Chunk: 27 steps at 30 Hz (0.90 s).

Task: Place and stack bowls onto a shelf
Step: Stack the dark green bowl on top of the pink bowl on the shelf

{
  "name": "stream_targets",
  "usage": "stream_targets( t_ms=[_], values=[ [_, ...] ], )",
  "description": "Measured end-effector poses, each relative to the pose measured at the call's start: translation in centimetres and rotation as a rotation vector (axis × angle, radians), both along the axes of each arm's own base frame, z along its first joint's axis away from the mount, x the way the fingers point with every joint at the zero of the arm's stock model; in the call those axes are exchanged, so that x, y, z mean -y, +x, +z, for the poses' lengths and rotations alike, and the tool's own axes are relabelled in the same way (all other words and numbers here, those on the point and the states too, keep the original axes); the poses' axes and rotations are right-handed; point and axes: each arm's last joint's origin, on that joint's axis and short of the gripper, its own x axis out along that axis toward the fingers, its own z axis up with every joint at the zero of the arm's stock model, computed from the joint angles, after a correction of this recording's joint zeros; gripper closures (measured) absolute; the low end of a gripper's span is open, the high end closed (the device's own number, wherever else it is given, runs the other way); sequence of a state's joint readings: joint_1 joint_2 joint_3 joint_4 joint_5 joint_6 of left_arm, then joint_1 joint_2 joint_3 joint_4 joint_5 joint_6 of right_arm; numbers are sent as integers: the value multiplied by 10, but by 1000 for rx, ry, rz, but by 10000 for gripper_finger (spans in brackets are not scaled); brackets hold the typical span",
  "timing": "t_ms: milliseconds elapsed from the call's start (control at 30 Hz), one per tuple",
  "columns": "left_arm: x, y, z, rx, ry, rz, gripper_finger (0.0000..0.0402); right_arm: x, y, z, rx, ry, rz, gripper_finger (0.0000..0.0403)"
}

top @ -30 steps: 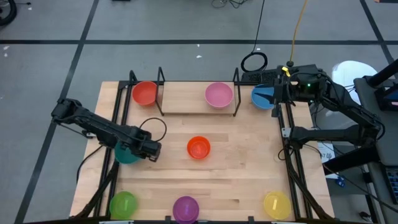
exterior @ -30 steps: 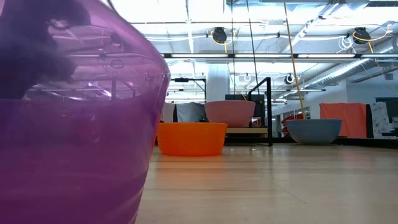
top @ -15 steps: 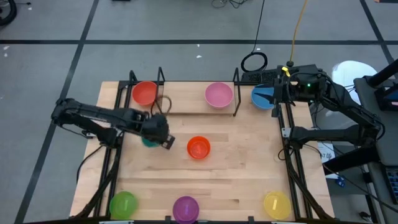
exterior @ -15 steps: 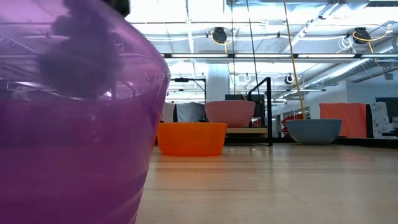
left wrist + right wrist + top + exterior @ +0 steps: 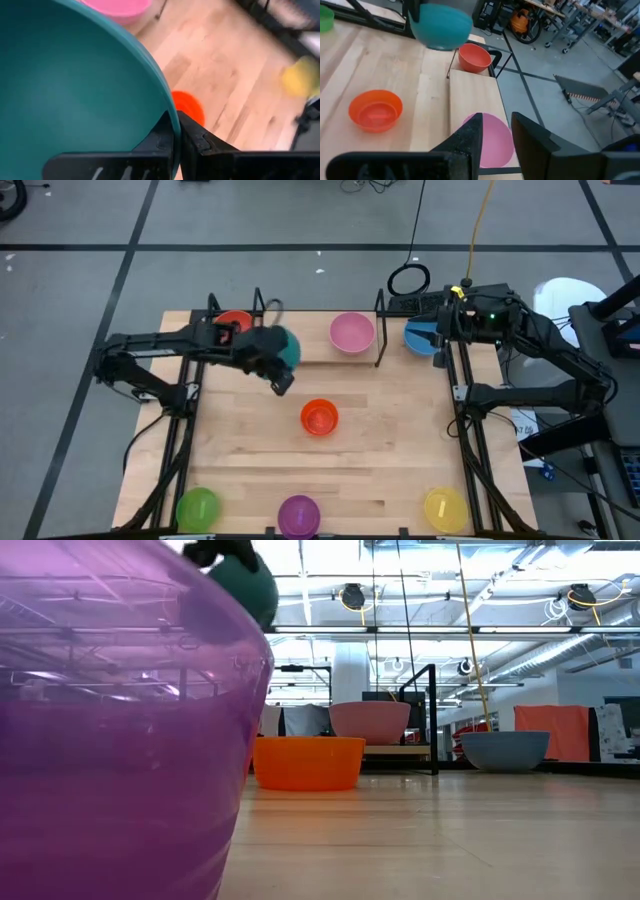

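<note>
the left gripper (image 5: 175, 131) is clamped on the rim of the teal bowl (image 5: 283, 350), which hangs in the air. a second ago it was low at the table's nine o'clock edge; it has since risen and swung toward twelve, now at the shelf (image 5: 300, 348) between the red bowl (image 5: 233, 327) and pink bowl (image 5: 352, 332). delivery looks close. the right gripper (image 5: 494, 131) waits partly spread, empty, by the blue bowl (image 5: 424, 334).
</note>
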State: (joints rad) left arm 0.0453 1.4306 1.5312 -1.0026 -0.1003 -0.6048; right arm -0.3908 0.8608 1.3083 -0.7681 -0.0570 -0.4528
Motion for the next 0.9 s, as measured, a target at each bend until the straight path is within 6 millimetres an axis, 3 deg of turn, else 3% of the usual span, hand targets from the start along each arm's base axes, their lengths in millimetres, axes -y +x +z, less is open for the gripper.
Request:
stream_targets(
  t_ms=[300,667,900],
  values=[
    [-37,48,-12,-95,-17,-215,397,2,10,-4,-22,31,74,305],
    [-95,84,17,-38,170,-297,397,8,24,-11,-78,20,84,305],
    [-124,110,11,-47,266,-360,397,10,21,-10,-99,-49,-27,305]
  ],
)
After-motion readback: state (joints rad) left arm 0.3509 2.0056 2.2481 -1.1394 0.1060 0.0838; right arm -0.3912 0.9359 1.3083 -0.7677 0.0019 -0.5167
